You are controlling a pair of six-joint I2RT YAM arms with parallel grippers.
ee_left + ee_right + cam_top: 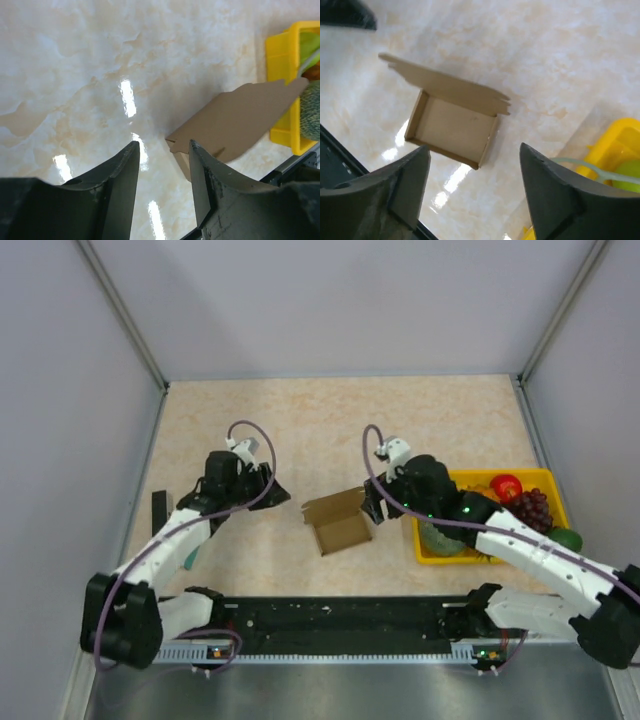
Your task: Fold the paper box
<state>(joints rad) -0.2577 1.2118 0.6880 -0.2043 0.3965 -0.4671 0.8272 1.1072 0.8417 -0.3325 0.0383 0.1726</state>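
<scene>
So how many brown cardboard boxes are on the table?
1. The box sits at the table centre, lid raised, left of the yellow tray. Others could be hidden.

The left arm (175, 540) and the right arm (545, 558) are made of smooth white links joined by bulky black joints, each on a black base at the bottom of the top view. A thin purple-grey cable (248, 423) loops from each wrist, and tiny green lights (465, 511) dot the right arm's black joint. The left gripper (162, 145) and right gripper (472, 150) each carry two thick matte black fingers (117, 192) with curved inner faces
</scene>
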